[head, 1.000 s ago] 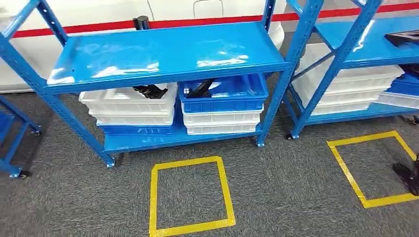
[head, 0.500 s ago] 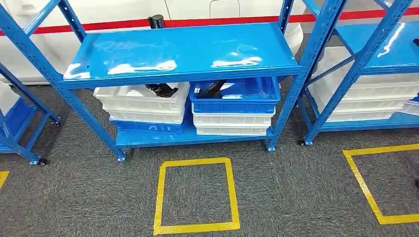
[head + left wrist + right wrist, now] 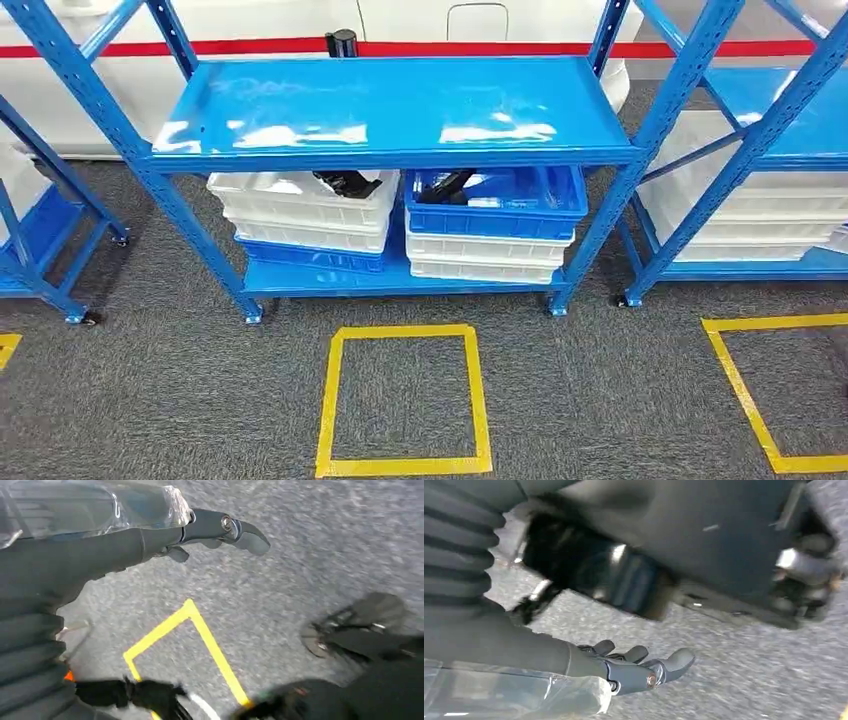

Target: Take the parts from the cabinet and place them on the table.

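The black parts (image 3: 347,182) lie in the white tray (image 3: 300,200) and blue tray (image 3: 500,205) on the cabinet's (image 3: 400,110) lower shelf, looking rigid, light and irregular, best gripped around a narrow section, while the left hand (image 3: 220,530) and right hand (image 3: 639,667) hang empty, fingers loosely apart.
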Robot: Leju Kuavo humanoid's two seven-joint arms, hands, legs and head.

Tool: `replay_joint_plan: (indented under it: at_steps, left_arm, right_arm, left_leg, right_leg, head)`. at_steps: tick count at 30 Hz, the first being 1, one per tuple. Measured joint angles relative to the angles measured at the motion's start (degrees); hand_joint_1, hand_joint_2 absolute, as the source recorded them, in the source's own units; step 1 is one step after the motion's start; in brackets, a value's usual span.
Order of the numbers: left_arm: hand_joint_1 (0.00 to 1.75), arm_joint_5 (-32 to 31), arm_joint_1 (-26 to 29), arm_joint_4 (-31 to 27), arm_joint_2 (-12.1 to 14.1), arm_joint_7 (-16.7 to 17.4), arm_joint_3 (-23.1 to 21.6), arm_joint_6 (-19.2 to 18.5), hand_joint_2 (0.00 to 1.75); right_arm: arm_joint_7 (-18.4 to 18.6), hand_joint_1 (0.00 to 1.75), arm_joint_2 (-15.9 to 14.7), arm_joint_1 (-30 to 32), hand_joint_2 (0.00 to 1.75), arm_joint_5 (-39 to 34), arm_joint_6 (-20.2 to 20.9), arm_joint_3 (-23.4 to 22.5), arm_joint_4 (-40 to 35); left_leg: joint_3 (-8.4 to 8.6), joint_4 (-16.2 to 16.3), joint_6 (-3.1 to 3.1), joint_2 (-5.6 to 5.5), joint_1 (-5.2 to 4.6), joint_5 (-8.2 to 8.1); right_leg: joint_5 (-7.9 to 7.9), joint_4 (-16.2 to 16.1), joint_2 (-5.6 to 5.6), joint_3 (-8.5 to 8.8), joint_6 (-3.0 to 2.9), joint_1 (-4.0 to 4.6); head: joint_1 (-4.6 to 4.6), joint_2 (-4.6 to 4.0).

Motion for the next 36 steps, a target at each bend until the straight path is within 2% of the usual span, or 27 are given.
replay_joint_plan:
  at_steps: [1,2,6,7,8,9,10,11,12,13,14,15,16,17,19,20,22,23,24,26,27,28,29,31,32,33,36]
  left_arm:
    - [0.0,-0.51,-0.1,-0.57,-0.09,-0.26,0.99,-0.37,0.0]
    - [0.0,-0.96,-0.25,-1.18,-0.09,-0.68,2.28,-0.92,0.0]
    - [0.0,-3.01,0.38,-2.51,-0.09,-1.7,6.73,-2.81,0.0]
    - [0.0,-3.48,0.84,-2.67,-0.13,-1.86,7.66,-3.26,0.0]
    - [0.0,-4.06,1.52,-2.84,-0.24,-2.21,8.83,-3.89,0.0]
    - [0.0,-4.52,2.13,-2.84,-0.29,-2.45,9.94,-4.24,0.0]
    - [0.0,-5.01,2.98,-2.84,-0.29,-2.71,11.18,-4.7,0.0]
    - [0.0,-5.38,3.88,-2.84,-0.29,-2.8,12.31,-5.05,0.0]
    - [0.0,-5.81,4.92,-2.8,-0.27,-2.91,13.29,-5.47,0.0]
    - [0.0,-6.19,6.03,-2.74,-0.26,-3.19,14.3,-5.86,0.0]
    - [0.0,-6.56,7.18,-2.65,-0.26,-3.35,15.18,-6.21,0.0]
    - [0.0,-6.89,8.19,-2.47,-0.26,-3.59,16.05,-6.56,0.0]
    - [0.0,-7.24,9.08,-2.17,-0.26,-3.8,17.13,-6.91,0.0]
    - [0.0,-7.61,9.92,-2.01,-0.26,-3.85,17.97,-7.22,0.0]
    - [0.0,-8.46,11.19,-1.71,-0.26,-4.37,20.07,-8.02,0.0]
    - [0.0,-8.96,11.73,-1.68,-0.26,-4.64,21.17,-8.48,0.0]
    - [0.0,-9.99,11.99,-1.73,-0.26,-5.2,23.5,-9.44,0.0]
    - [0.0,-10.43,11.68,-1.94,-0.35,-5.49,24.5,-9.88,0.0]
    - [0.0,-10.84,11.06,-2.32,-0.35,-5.77,25.41,-10.28,0.0]
    - [0.0,-11.39,9.5,-3.52,-0.35,-6.14,27.19,-10.73,0.0]
    - [0.0,-11.59,8.54,-4.14,-0.35,-6.25,27.92,-10.97,0.0]
    - [0.0,-11.78,7.62,-4.92,-0.35,-6.38,28.57,-11.15,0.0]
    - [0.0,-11.89,6.71,-5.81,-0.37,-6.49,29.22,-11.3,0.0]
    - [0.0,-12.13,4.85,-7.8,-0.48,-6.71,30.29,-11.52,0.0]
    - [0.0,-12.22,3.97,-8.75,-0.5,-6.8,30.85,-11.65,0.0]
    - [0.0,-12.39,3.24,-9.68,-0.5,-6.82,31.52,-11.76,0.0]
    - [0.0,-13.01,3.42,-10.52,-0.52,-7.06,33.25,-12.35,0.0]
  right_arm:
    - [-0.02,0.0,-0.13,0.71,0.0,0.74,0.0,-1.01,0.02]
    - [-0.09,0.0,-0.15,1.31,0.0,1.42,0.0,-2.09,0.04]
    - [-0.33,0.0,-0.31,3.17,0.0,4.39,0.0,-6.49,0.04]
    - [-0.44,0.0,-0.28,3.29,0.0,5.07,0.0,-7.42,0.0]
    - [-0.59,0.0,-0.28,3.28,0.0,5.92,0.0,-8.66,-0.15]
    - [-0.72,0.0,-0.28,3.25,0.0,6.62,0.0,-9.77,-0.46]
    - [-0.92,0.0,-0.26,3.16,0.0,7.37,0.0,-11.07,-1.01]
    - [-1.03,0.0,-0.28,2.98,0.0,8.0,0.0,-11.94,-1.51]
    - [-1.07,0.0,-0.28,2.66,0.0,8.58,0.0,-12.92,-2.05]
    - [-1.11,0.0,-0.28,2.27,0.0,9.17,0.0,-13.88,-2.69]
    - [-1.18,0.0,-0.28,1.76,0.0,9.7,0.0,-14.83,-3.46]
    - [-1.22,0.0,-0.26,1.21,0.0,10.23,0.0,-15.72,-4.33]
    - [-1.29,0.0,-0.26,0.65,1.75,10.84,0.0,-16.7,-5.42]
    - [-1.38,0.0,-0.26,0.19,1.75,11.36,0.0,-17.63,-6.28]
    - [-1.62,0.0,-0.28,-0.26,1.75,12.55,0.0,-19.59,-7.57]
    - [-1.64,0.0,-0.28,-0.18,0.0,13.27,0.0,-20.84,-8.11]
    - [-1.79,0.0,-0.33,0.67,0.0,14.73,0.0,-23.13,-8.52]
    - [-1.81,0.0,-0.5,1.58,0.0,15.21,0.0,-24.05,-8.52]
    - [-1.86,0.0,-0.52,2.71,0.0,15.8,0.0,-25.12,-8.5]
    - [-1.86,0.0,-0.57,5.11,0.0,16.61,0.0,-26.75,-8.22]
    - [-1.86,0.0,-0.59,6.38,0.0,16.83,0.0,-27.44,-7.8]
    - [-1.86,0.0,-0.63,7.6,0.0,17.19,0.0,-28.13,-7.26]
    - [-1.86,0.0,-0.68,8.75,0.0,17.26,0.0,-28.81,-6.71]
    - [-1.86,0.0,-0.81,10.94,0.0,17.63,0.0,-29.99,-5.42]
    - [-1.86,0.0,-0.83,11.96,0.0,17.88,0.0,-30.45,-4.76]
    - [-1.86,0.0,-0.85,12.72,0.0,18.09,0.0,-31.11,-4.05]
    - [-1.99,0.0,-0.83,13.3,0.0,19.08,0.0,-32.66,-3.65]
  left_leg:
    - [0.23,0.02,-0.25,-0.17,0.02,-0.17]
    - [0.22,0.19,-0.62,-0.19,-0.36,-0.42]
    - [0.29,-0.06,-1.8,-0.21,-0.19,-0.64]
    - [0.26,0.48,-2.07,-0.09,0.01,-1.09]
    - [-0.47,2.48,-2.36,0.12,0.08,-2.5]
    - [-2.2,6.25,-2.6,0.17,0.14,-4.73]
    - [-4.91,11.97,-2.86,0.17,0.15,-7.49]
    - [-7.08,16.44,-3.03,0.18,0.18,-9.18]
    - [-8.53,19.19,-3.08,0.18,0.19,-9.68]
    - [-8.68,19.09,-3.11,0.19,0.18,-8.97]
    - [-7.45,16.21,-3.05,0.2,0.18,-7.08]
    - [-5.06,11.07,-2.86,0.29,0.18,-4.46]
    - [-2.18,5.16,-2.63,0.57,0.17,-1.92]
    - [-0.18,0.76,-2.28,1.25,0.11,-0.75]
    - [-0.25,0.51,-1.71,0.99,-0.46,-0.65]
    - [-0.23,0.55,-1.41,0.91,-0.62,-0.74]
    - [0.02,-0.15,-0.39,0.85,-0.35,-0.16]
    - [0.17,-0.34,-0.19,0.8,-0.32,-0.05]
    - [0.18,-0.34,0.26,0.78,-0.28,-0.11]
    - [0.18,-0.33,0.51,0.7,-0.39,-0.18]
    - [0.18,-0.32,0.56,0.69,-0.44,-0.22]
    - [0.25,-0.31,0.54,0.7,-0.44,-0.25]
    - [0.33,-0.3,0.5,0.69,-0.43,-0.29]
    - [0.67,-0.26,0.23,0.56,-0.34,-0.48]
    - [0.81,-0.23,-0.05,0.5,-0.37,-0.66]
    - [0.66,0.08,-0.48,0.48,-0.93,-1.0]
    - [0.88,-0.42,-1.27,0.68,-0.73,-0.98]
  right_leg:
    - [2.38,-5.38,0.04,2.56,-0.04,-0.03]
    - [2.63,-8.66,0.45,3.85,-0.08,0.04]
    - [2.92,-8.94,0.47,3.93,-1.49,0.47]
    - [3.17,-9.16,0.38,3.93,-1.9,0.13]
    - [3.13,-9.16,0.37,3.94,-2.07,0.14]
    - [3.07,-9.16,0.3,3.97,-2.4,0.15]
    - [3.01,-9.16,0.13,3.99,-2.48,0.24]
    - [2.97,-9.16,0.03,3.99,-2.54,0.29]
    - [2.95,-9.15,-0.01,4.01,-2.53,0.35]
    - [2.9,-9.15,-0.02,4.08,-2.55,0.35]
    - [2.85,-9.15,-0.02,4.17,-2.51,0.34]
    - [2.79,-9.15,-0.02,4.33,-2.44,0.33]
    - [2.69,-9.15,-0.03,4.54,-2.29,0.32]
    - [2.56,-9.14,-0.08,4.64,-2.07,0.37]
    - [2.23,-9.09,-0.11,4.67,-1.42,0.69]
    - [2.14,-9.18,-0.13,4.76,-1.15,0.51]
    - [1.9,-9.06,-0.12,5.0,-0.37,0.44]
    - [0.99,-7.81,0.08,4.64,-0.17,0.2]
    - [-1.3,-4.46,0.17,3.17,-0.11,0.33]
    - [-5.98,5.19,0.23,-1.56,0.08,0.25]
    - [-7.03,9.03,0.24,-3.6,0.16,0.24]
    - [-6.44,9.59,0.23,-4.1,0.22,0.21]
    - [-4.73,7.42,0.23,-3.21,0.23,0.19]
    - [0.42,-2.58,0.24,1.56,0.09,0.12]
    - [2.2,-7.49,0.28,4.05,0.01,0.11]
    - [2.32,-9.04,0.25,4.62,-0.36,0.31]
    - [2.51,-8.97,0.46,4.49,-1.31,0.56]
  head:
    - [0.0,0.0]
    - [0.04,0.0]
    - [0.0,0.02]
    - [0.0,0.0]
    - [-0.04,0.0]
    - [-0.09,0.02]
    - [-0.09,0.02]
    - [-0.13,0.0]
    - [-0.13,0.02]
    - [-0.13,0.0]
    - [-0.13,0.02]
    - [-0.13,0.02]
    - [-0.13,0.02]
    - [-0.13,0.0]
    - [-0.04,0.0]
    - [-0.04,0.02]
    - [-0.04,0.02]
    - [-0.02,0.0]
    - [0.0,0.02]
    - [0.09,0.0]
    - [0.11,0.02]
    - [0.11,0.02]
    - [0.11,0.02]
    - [0.13,0.0]
    - [0.13,0.02]
    - [0.18,0.02]
    - [0.11,0.0]
